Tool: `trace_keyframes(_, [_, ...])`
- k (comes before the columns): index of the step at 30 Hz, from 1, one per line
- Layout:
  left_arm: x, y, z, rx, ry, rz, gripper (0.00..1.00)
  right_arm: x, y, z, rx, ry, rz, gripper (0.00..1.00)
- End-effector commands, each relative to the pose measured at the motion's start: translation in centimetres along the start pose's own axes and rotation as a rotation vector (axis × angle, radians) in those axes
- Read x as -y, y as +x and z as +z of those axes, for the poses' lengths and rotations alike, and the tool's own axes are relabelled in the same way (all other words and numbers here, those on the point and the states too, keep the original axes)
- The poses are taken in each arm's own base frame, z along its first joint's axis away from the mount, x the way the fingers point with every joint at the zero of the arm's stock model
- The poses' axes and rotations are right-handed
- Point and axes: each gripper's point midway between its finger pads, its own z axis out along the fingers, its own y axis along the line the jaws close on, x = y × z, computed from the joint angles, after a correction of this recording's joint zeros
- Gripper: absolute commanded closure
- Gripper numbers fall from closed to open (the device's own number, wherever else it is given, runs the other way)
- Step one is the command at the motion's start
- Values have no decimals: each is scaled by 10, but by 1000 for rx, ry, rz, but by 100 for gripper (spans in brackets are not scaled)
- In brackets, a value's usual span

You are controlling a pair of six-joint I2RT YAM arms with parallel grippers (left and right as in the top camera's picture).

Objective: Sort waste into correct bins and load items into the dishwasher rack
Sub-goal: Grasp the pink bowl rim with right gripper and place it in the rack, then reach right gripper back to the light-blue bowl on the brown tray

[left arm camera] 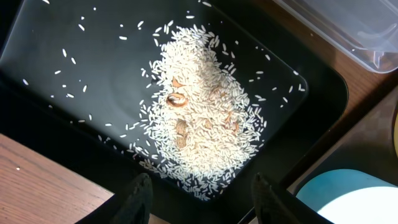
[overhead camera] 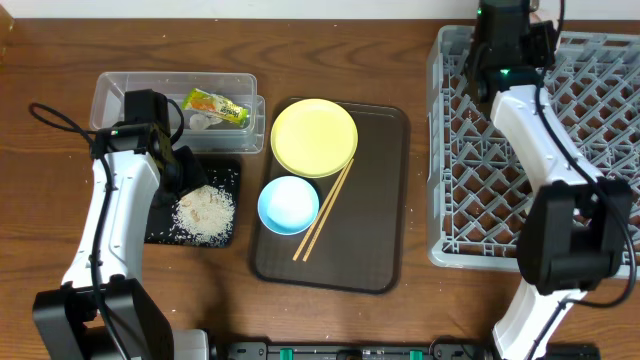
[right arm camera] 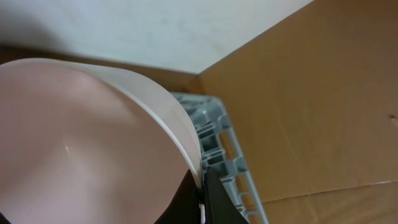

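White round bowl (right arm camera: 81, 143) clamped in right gripper (right arm camera: 202, 206), grey lattice rack (right arm camera: 219, 148) behind, left gripper (left arm camera: 202, 186) spread over white rice (left arm camera: 199, 118) in black tray (left arm camera: 93, 81).

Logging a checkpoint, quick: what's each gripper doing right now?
Left gripper: open, empty, over the rice.
Right gripper: closed on the white bowl.

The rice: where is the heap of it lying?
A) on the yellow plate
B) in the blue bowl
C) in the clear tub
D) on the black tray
D: the rice lies in a white heap on the black tray, with loose grains scattered around it, as the left wrist view shows close up.
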Motion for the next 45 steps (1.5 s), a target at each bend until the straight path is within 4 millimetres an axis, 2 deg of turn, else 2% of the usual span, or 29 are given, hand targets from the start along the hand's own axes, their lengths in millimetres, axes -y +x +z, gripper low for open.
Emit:
trace_keyframes(1, [-2, -2, -4, 15, -6, -6, 46, -26, 11, 3, -24, 6, -68, 99])
trace_keyframes(10, [-2, -2, -4, 16, -5, -5, 45, -70, 10, -12, 6, -89, -92, 99])
trace_keyframes(16, [-2, -1, -4, 11, -4, -5, 46, -83, 14, -25, -2, -124, -109, 99])
trace_keyframes(23, [-3, 2, -4, 0, -9, -5, 46, -93, 37, -35, -75, -155, -128, 97])
trace_keyframes(27, [-3, 2, -4, -3, -10, -5, 46, -98, 58, -46, -146, -187, -117, 92])
trace_keyframes(32, [-4, 2, -4, -2, -10, -5, 46, -111, 71, -65, -211, -328, -68, 84])
trace_keyframes(33, [-4, 2, -4, -2, -10, -5, 46, -109, 71, -69, -220, -347, -45, 83])
trace_keyframes(35, [-4, 2, -4, -2, -10, -5, 46, -103, 67, -76, -224, -378, 0, 72])
trace_keyframes(39, [-3, 2, -4, -3, -10, -5, 46, -80, 47, -93, -180, -427, 71, 37])
trace_keyframes(42, [-4, 2, -4, -2, -10, -5, 45, -65, 29, -109, -138, -495, 130, 29])
trace_keyframes(45, [-3, 2, -4, -2, -10, -5, 46, -70, 15, -135, -106, -675, 177, 28])
